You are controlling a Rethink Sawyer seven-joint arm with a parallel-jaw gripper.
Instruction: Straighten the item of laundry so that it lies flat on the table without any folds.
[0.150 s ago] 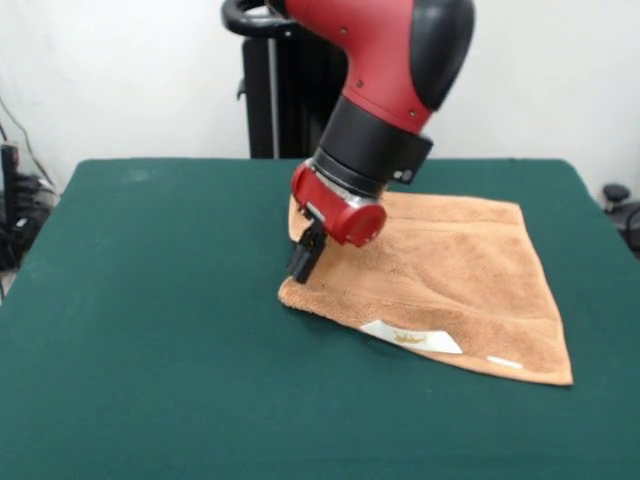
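On the left the table (150,300) is bare green. Near its middle the claw (304,262) is at the towel's left edge, its black tips on or just above the cloth and nearly closed. The towel (450,270) spreads rightward from there, mostly flat, white labels (410,337) on its near edge. That left edge looks bunched and pulled in, so the job seems largely done, with this side left to smooth.

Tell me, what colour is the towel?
Tan-orange towel, best seen in the front view.
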